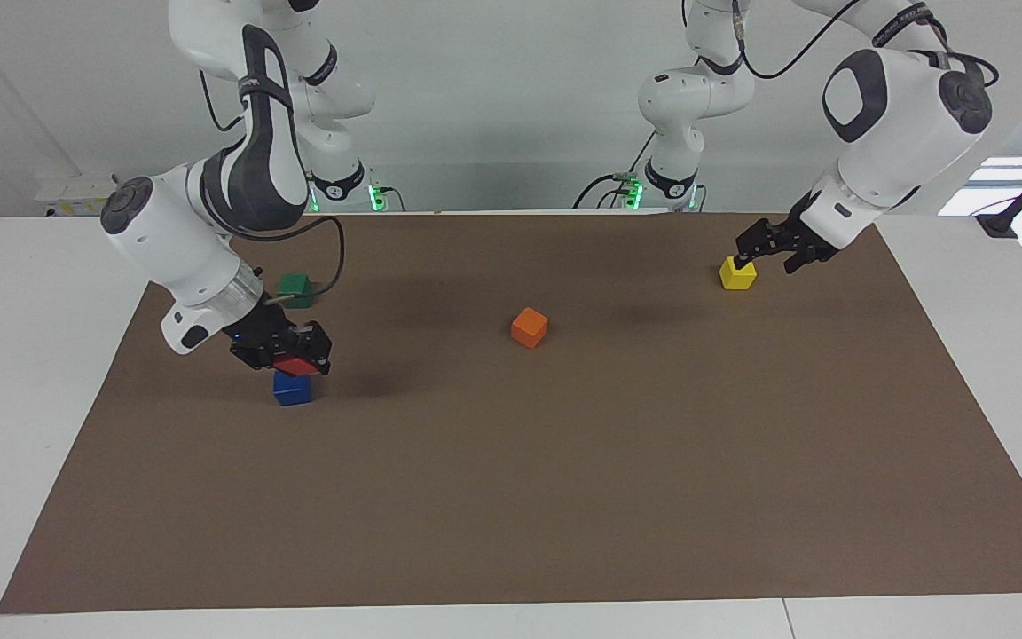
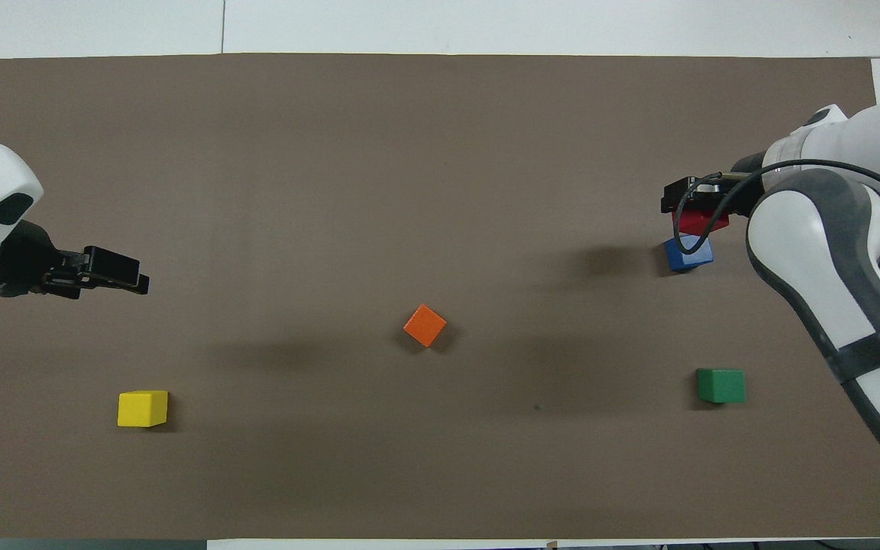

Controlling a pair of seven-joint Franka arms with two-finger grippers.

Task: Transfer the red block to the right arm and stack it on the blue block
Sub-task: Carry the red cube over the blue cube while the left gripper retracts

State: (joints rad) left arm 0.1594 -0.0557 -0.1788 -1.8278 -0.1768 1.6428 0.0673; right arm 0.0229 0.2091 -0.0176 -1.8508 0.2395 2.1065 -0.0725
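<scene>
While right fingers (image 1: 291,357) clamp red block (image 1: 298,365) over blue block (image 1: 292,389), left fingers (image 1: 768,251) empty, parted, mat edge near.

A brown mat (image 1: 564,497) covers most of a white table (image 1: 23,373). Four small cubes rest on it, well apart. An orange cube (image 1: 530,327) sits near the centre of the frame – turned at an angle. A yellow cube (image 1: 737,272) lies at upper right, a green cube (image 1: 295,289) at upper left.
</scene>
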